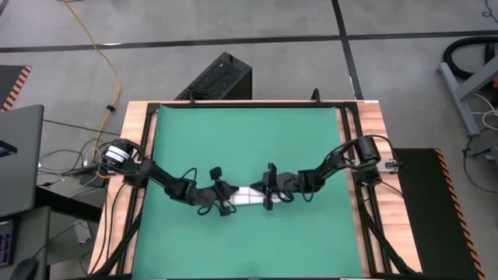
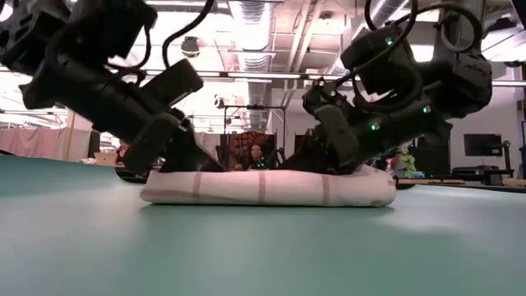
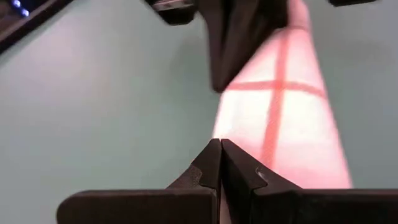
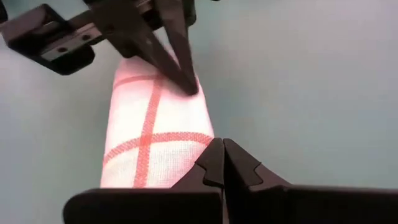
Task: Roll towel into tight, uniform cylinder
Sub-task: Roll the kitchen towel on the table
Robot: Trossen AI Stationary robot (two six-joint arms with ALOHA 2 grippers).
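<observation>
1. Towel is lying as a low roll near the middle of the mat, toward its near edge, running L–R beneath the two grippers.
2. L gripper is sitting at the roll's left end w/ fingers clenched tip to tip; nothing showing pinched between them in its wrist view, tips just pressing at the cloth edge.
3. R gripper is doing the same near the roll's middle: fingers clenched, tips resting on the roll, no fold visibly caught.
4. Low view: roll is looking flattish, more of a squashed sausage than a round cylinder, ends a bit uneven.
5. Handling, my read: soft, light, floppy cloth. No stiffness, so it's likely springing open or sagging if let go.
6. Grippy weave, prob. not sliding much on the mat, but layers can shift vs each other.
7. Where to take hold: both ends at once, pressing on top of the outer layer near the loose edge, keeping even pressure so one end isn't rolling ahead and coning.
</observation>
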